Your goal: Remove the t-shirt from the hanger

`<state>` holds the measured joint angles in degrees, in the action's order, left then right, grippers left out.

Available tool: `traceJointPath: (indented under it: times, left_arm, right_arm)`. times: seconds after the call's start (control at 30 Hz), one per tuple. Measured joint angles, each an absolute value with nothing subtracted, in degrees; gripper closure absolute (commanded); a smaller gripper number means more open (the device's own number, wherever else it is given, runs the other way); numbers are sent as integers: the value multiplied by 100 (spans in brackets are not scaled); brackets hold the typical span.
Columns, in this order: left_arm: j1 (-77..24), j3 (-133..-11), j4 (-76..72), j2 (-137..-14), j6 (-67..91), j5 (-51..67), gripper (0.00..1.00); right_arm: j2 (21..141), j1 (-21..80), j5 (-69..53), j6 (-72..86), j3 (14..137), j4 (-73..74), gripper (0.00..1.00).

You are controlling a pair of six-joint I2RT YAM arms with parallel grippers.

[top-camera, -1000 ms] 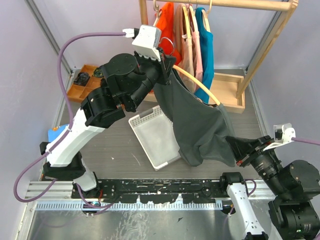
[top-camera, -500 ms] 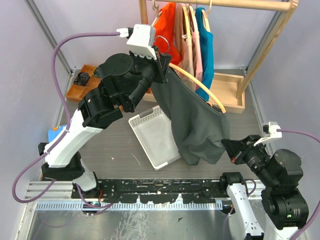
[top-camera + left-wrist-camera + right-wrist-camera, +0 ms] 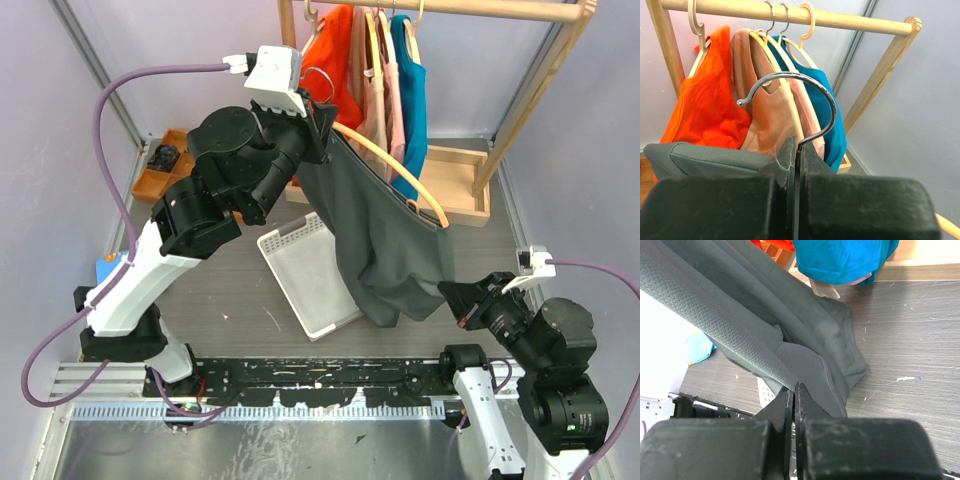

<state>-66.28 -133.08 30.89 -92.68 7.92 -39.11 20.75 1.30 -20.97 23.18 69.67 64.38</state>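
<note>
top external view: the dark grey t-shirt [image 3: 385,240] hangs in the middle of the frame, draped over a wooden hanger [image 3: 405,168] that slants from upper left down to the right. the cloth is bunched and creased and sags in deep folds below the hanger's arm. a rounded lump of fabric forms its lowest point, just above the right edge of the white basket [image 3: 310,280] on the grey table [image 3: 230,290]. the pale wood curls out of the fabric at the hanger's lower tip.

the left gripper [image 3: 318,118], in the upper middle, has its fingers pressed together on the hanger, pinching the thin stem of the metal hook [image 3: 790,75]. the left wrist view shows that wire running straight down into the slit between the two black fingers, with a fold of grey shirt lying to the left behind them.

the right gripper [image 3: 450,297], at lower right, is clamped on the shirt's lower right edge. in the right wrist view a seamed hem of fine, mesh-like weave runs down into the tight fingers.

at the top of the frame an orange top [image 3: 335,55], a peach one [image 3: 380,80] and a teal one [image 3: 412,90] hang on the wooden rail [image 3: 480,9].
</note>
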Motion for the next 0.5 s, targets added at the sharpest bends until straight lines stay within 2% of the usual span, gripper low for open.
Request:
traceJointPath:
  times: [0.5]
  left_arm:
    - [-6643,-13305,2947,-9268,751,-3970,100]
  right_arm:
    - [1920,130,-2110,2399,6619,6364,99]
